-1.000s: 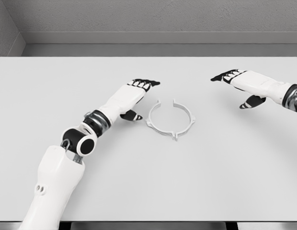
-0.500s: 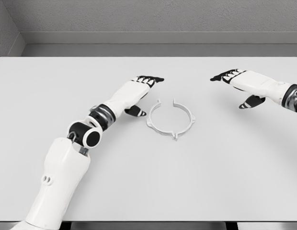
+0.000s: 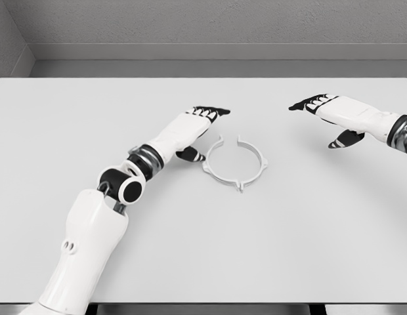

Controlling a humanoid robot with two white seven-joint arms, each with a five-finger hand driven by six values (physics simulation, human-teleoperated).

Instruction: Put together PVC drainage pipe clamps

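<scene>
Rightward crept the left hand point(image 3: 189, 129), fingers flat and empty, just at nine o'clock of the clamp ring point(image 3: 234, 163) on the counter point(image 3: 308, 223); the right hand point(image 3: 335, 113) lay spread at two o'clock.

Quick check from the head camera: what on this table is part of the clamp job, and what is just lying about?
Job:
pipe clamp ring, white, open at its far side, flat on the table
left hand, open, beside the ring
right hand, open, apart at right

Lying about:
nothing else visible
</scene>
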